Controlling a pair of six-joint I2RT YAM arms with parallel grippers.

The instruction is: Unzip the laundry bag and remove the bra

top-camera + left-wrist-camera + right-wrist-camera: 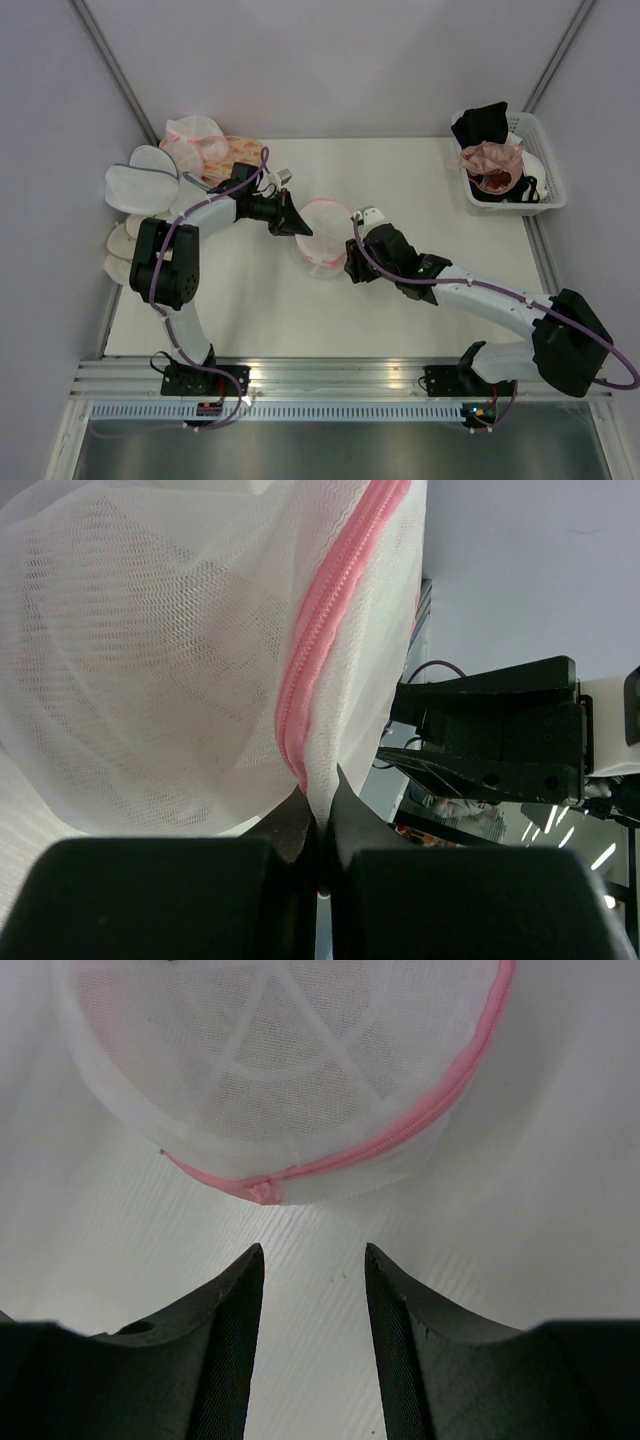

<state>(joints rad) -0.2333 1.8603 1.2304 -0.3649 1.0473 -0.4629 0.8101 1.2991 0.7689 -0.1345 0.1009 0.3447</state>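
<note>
Left gripper (320,818) on one laundry bag (150,670)

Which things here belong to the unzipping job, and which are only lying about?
Job: laundry bag, pink zipper, left tool pinching its mesh, open right tool.
Lying about: basket of garments, white mesh bags, orange-patterned pouch.
</note>
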